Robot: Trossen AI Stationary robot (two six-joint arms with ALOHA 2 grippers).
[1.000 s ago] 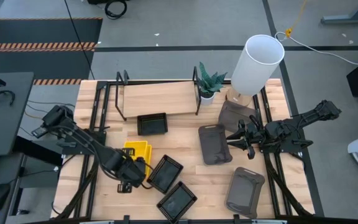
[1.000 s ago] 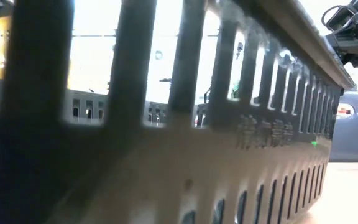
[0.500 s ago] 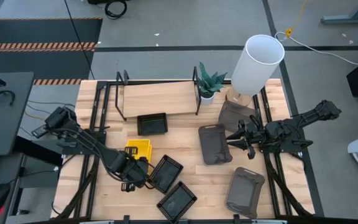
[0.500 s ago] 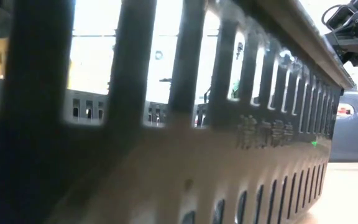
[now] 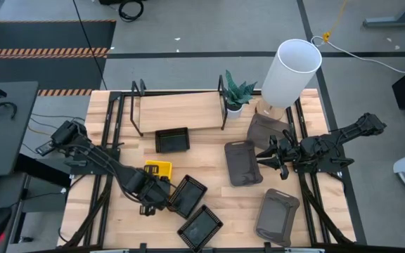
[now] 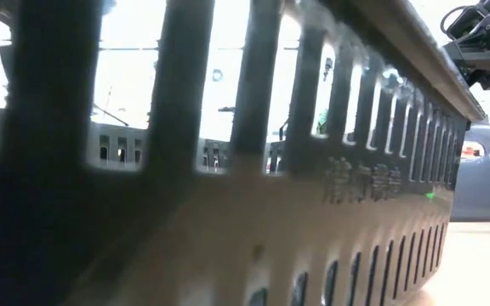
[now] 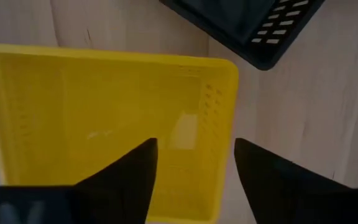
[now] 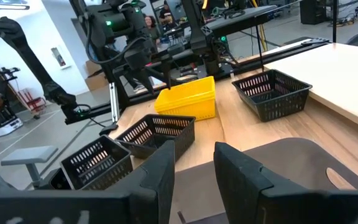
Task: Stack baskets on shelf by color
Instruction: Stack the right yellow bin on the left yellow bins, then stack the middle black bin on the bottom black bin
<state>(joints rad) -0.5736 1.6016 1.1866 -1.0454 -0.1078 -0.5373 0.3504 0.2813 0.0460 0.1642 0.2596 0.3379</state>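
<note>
From above, the yellow basket point(image 5: 157, 170) is lying on the table, mostly hidden by the left gripper point(image 5: 148, 191). The wrist camera is showing it point(image 7: 104, 118) clearly: fingers spread wide, hanging over its rim, gripping nothing. The right gripper point(image 5: 264, 159) is hovering open above a grey basket point(image 5: 242, 163).

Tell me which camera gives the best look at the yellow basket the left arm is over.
The left wrist view: the yellow basket fills it, its open inside and perforated wall clear between the left gripper's open jaws. The high view shows only a corner beside the arm. The right wrist view shows its side wall from afar. The low view shows only a sliver of it.
</note>
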